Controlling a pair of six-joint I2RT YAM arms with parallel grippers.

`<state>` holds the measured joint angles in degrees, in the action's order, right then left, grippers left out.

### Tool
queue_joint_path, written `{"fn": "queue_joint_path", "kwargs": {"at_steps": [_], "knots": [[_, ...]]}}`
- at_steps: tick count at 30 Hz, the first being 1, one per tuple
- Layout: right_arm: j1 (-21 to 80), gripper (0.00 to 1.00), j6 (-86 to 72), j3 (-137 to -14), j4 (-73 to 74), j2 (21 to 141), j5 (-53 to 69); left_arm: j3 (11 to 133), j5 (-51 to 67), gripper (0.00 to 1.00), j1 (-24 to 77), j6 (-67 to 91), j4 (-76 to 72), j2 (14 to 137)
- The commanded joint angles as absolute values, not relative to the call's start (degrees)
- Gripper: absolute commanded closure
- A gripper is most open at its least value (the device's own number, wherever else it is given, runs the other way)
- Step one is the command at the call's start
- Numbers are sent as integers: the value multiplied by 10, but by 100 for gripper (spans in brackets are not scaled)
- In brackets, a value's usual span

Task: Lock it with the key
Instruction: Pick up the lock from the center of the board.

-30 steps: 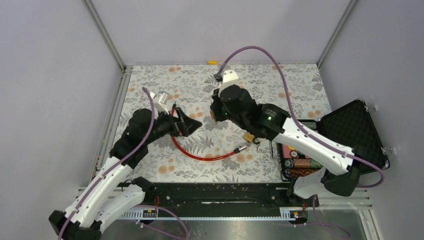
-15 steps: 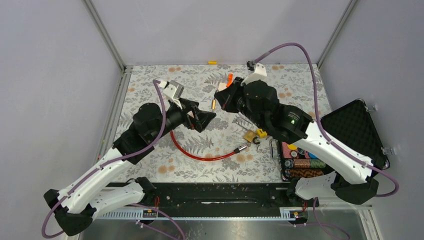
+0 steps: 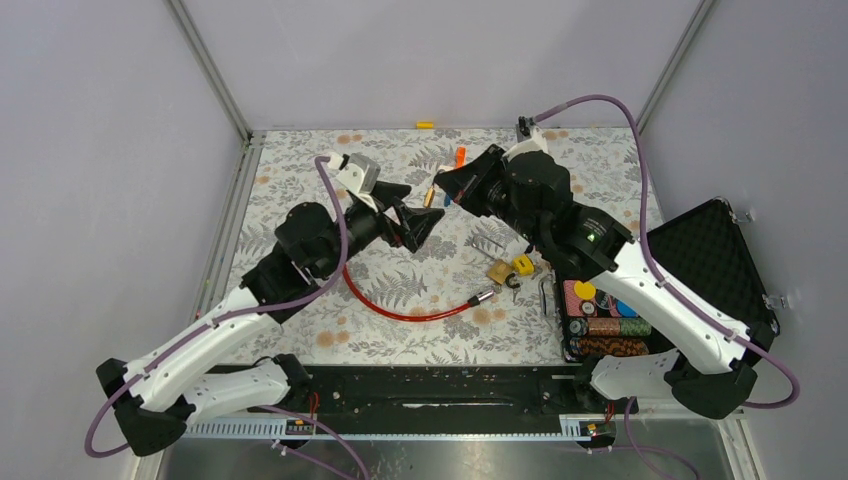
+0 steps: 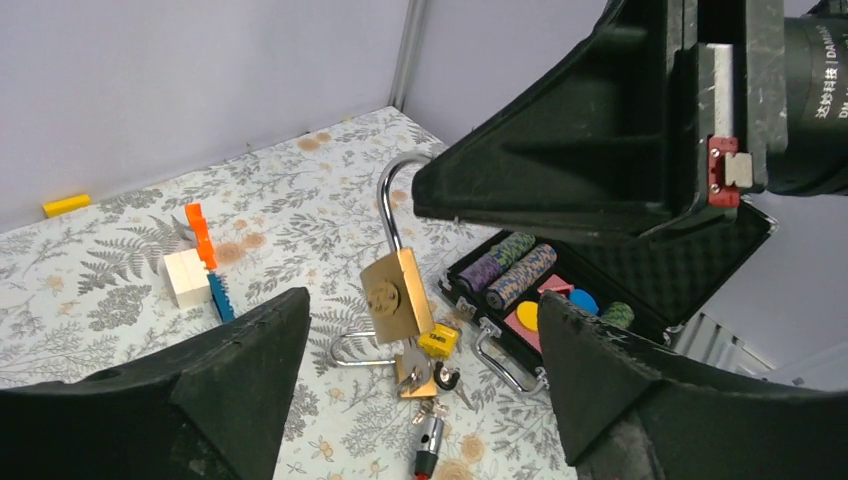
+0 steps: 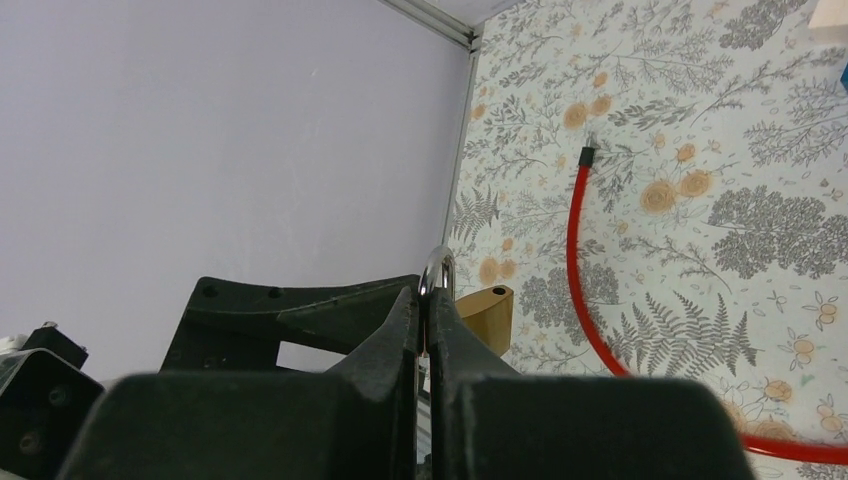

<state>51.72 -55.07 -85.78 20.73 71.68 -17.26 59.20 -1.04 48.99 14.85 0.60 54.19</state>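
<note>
My right gripper (image 5: 425, 295) is shut on the silver shackle (image 5: 438, 268) of a brass padlock (image 4: 397, 295), which hangs in the air with its shackle open and its keyhole face pointing down. From above, the padlock (image 3: 431, 196) shows as a small brass spot between the two arms. My left gripper (image 4: 420, 310) is open, its fingers spread either side of the hanging padlock without touching it. A bunch of keys (image 4: 418, 375) and a small yellow tape measure lie on the table beside a second brass padlock (image 3: 497, 270).
A red cable (image 3: 400, 310) curves across the floral mat, its metal end (image 4: 428, 440) near the keys. An open black case (image 3: 700, 260) with poker chips sits at the right. Orange, blue and white blocks (image 4: 195, 265) lie toward the back, and a yellow block (image 3: 426, 125) by the wall.
My right gripper swung up and toward the back, carrying the padlock. My left gripper moved right and back until it faces the padlock, and its jaws have narrowed a little.
</note>
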Motion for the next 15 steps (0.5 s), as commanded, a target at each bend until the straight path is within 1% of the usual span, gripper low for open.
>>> {"fn": "queue_joint_path", "kwargs": {"at_steps": [1,3,4,12,15], "knots": [[500,100,-599,-852,155,695,-137,628,-59,23,498,120,-52,562],[496,100,-602,-850,155,691,-132,637,-62,34,498,120,-52,575],[494,100,-602,-850,156,690,-130,639,-60,37,498,121,-52,582],[477,100,-619,-831,143,675,-107,633,-62,43,499,133,-47,595],[470,100,-629,-826,136,674,-91,633,-65,49,499,131,-47,597]]}}
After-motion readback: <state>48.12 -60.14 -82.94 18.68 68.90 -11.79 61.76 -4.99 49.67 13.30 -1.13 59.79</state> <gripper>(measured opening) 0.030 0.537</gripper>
